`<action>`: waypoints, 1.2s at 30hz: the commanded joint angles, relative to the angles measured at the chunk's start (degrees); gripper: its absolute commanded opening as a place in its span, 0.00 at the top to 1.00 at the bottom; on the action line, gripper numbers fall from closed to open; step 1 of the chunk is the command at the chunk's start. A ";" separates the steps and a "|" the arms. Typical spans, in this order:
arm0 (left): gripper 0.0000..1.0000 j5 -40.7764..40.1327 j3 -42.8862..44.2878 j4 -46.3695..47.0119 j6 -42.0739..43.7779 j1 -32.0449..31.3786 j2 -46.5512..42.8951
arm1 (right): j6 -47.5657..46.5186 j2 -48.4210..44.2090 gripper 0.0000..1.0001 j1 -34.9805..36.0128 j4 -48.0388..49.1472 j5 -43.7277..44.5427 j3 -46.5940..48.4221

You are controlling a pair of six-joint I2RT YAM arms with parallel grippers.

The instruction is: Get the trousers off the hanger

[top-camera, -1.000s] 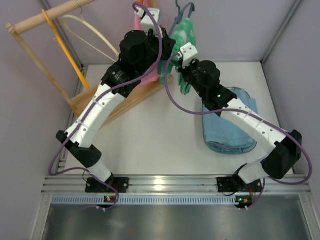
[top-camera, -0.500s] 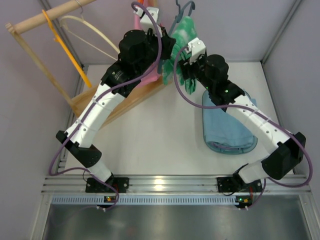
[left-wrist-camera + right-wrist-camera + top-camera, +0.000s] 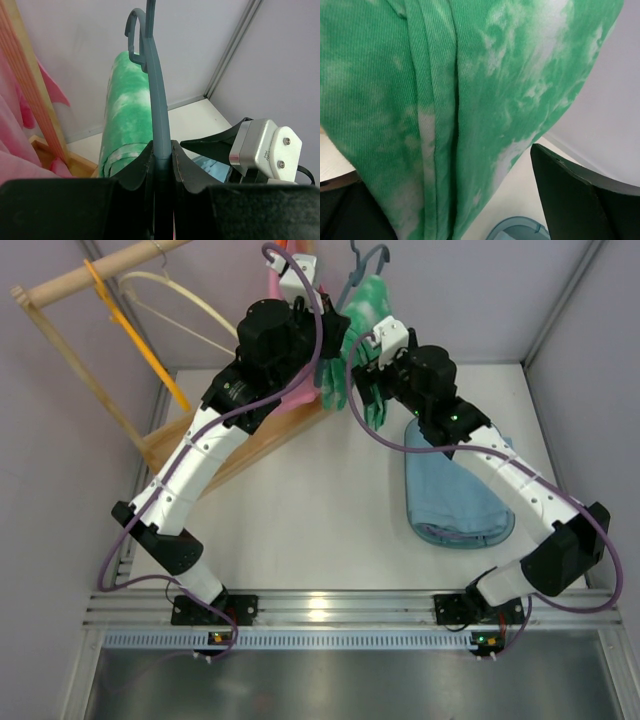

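Overhead, the left gripper (image 3: pixel 338 332) reaches the grey-blue hanger (image 3: pixel 355 275), which hangs upright by the back wall. The green tie-dye trousers (image 3: pixel 372 302) are draped over it, between the two grippers. The right gripper (image 3: pixel 366 380) sits at their lower part, and a folded blue cloth (image 3: pixel 455 490) lies beside the right arm on the table.

From the left wrist, the fingers (image 3: pixel 142 162) are clamped together on the hanger's thin arm. The hook rises straight ahead, and the trousers hang just left of the gripper.

From the right wrist, the jaws stand wide apart. The trousers fill the view and hang down between the fingers (image 3: pixel 575 200), with no cloth pinched.
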 commanded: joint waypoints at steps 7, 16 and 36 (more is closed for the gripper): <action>1.00 -0.84 2.44 14.16 1.07 0.33 -4.37 | -0.60 0.87 0.29 -0.82 -2.90 -0.55 3.81; 1.00 -3.39 1.30 14.07 1.68 0.33 -3.93 | -0.60 0.52 1.00 -0.47 5.63 19.39 5.29; 1.00 -13.14 -11.53 11.70 -6.14 0.33 -2.61 | -5.35 0.26 1.00 1.29 13.70 29.87 23.85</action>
